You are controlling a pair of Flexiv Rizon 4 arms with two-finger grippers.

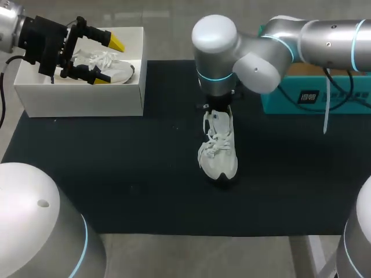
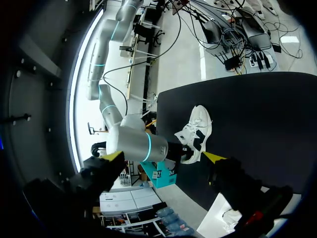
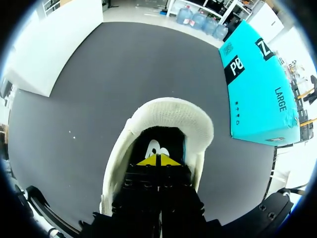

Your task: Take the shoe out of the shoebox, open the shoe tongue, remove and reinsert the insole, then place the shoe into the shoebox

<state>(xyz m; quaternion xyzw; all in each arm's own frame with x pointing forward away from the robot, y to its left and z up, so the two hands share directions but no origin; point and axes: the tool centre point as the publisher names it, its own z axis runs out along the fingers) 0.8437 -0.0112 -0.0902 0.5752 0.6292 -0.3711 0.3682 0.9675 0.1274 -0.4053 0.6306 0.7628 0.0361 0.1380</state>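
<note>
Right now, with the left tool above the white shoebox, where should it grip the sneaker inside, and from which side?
Probably from straight above: the walls of the shoebox close off every side. The sneaker lies lengthwise in it, so the open left tool could close across its narrow middle, near the laces, one finger on each long side.
</note>
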